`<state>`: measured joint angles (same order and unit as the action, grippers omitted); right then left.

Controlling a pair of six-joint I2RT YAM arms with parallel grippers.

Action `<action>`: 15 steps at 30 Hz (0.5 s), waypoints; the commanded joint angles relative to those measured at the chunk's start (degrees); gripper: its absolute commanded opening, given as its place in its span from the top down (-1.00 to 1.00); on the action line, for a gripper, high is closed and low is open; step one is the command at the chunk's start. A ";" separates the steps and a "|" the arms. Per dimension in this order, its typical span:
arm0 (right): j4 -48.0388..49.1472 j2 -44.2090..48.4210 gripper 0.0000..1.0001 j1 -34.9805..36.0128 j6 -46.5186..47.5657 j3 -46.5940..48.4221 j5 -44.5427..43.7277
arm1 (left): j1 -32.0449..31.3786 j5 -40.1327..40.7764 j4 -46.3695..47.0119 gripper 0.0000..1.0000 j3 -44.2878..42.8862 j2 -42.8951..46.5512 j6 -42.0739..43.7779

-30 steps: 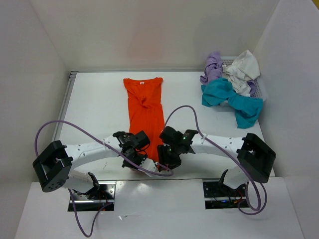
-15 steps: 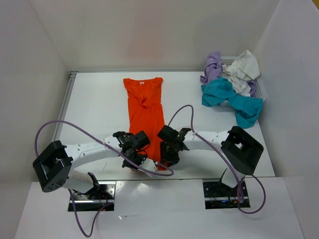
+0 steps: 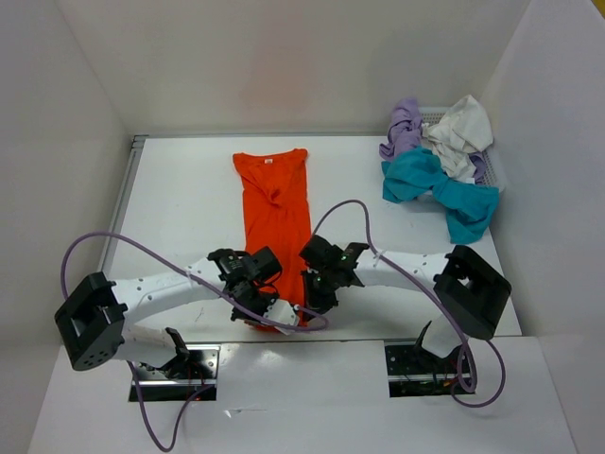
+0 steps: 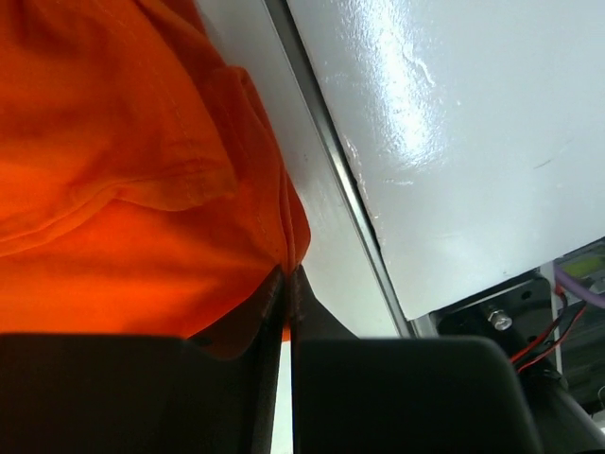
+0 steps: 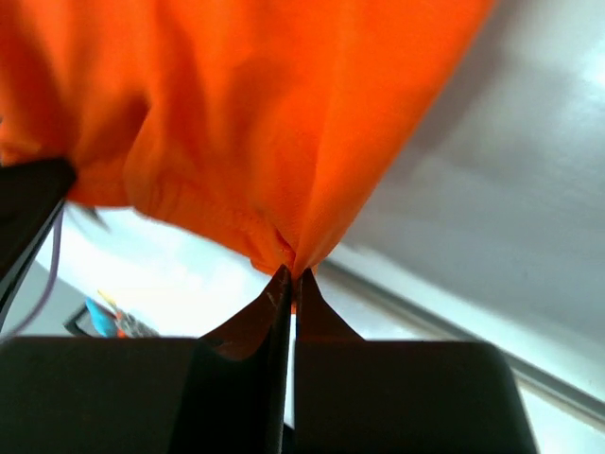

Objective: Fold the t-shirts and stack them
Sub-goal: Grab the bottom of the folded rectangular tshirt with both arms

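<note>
An orange t-shirt (image 3: 275,203) lies folded into a long narrow strip on the table, collar at the far end. My left gripper (image 3: 253,307) is shut on its near left hem corner, and the cloth (image 4: 142,189) bunches at the fingertips. My right gripper (image 3: 317,299) is shut on the near right hem corner, with the orange cloth (image 5: 284,132) pinched and hanging from the tips. At the back right, a teal-blue t-shirt (image 3: 444,189), a lavender t-shirt (image 3: 404,128) and an off-white t-shirt (image 3: 460,132) lie heaped.
A white mesh basket (image 3: 487,168) sits under the heap at the back right. White walls close the table on three sides. A metal rail (image 3: 123,194) runs along the left edge. Purple cables (image 3: 350,213) loop over both arms.
My right gripper has closed on the near right corner of the orange t-shirt. The left gripper has kept its grip and shifted slightly.
</note>
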<state>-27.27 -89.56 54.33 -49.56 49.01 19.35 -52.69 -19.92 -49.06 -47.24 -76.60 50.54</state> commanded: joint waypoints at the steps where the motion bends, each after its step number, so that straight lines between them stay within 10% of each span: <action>1: -7.16 2.02 1.00 1.22 4.55 4.50 2.97 | -0.14 -3.55 -2.45 0.83 -1.80 1.89 -1.94; 15: -25.10 -8.25 1.00 -11.95 23.89 33.30 -1.86 | 19.63 6.64 1.68 1.00 -23.31 -9.16 -9.05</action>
<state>-46.44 -93.71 45.58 -32.91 75.22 19.70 -35.44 -15.81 -48.58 -65.52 -81.17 44.27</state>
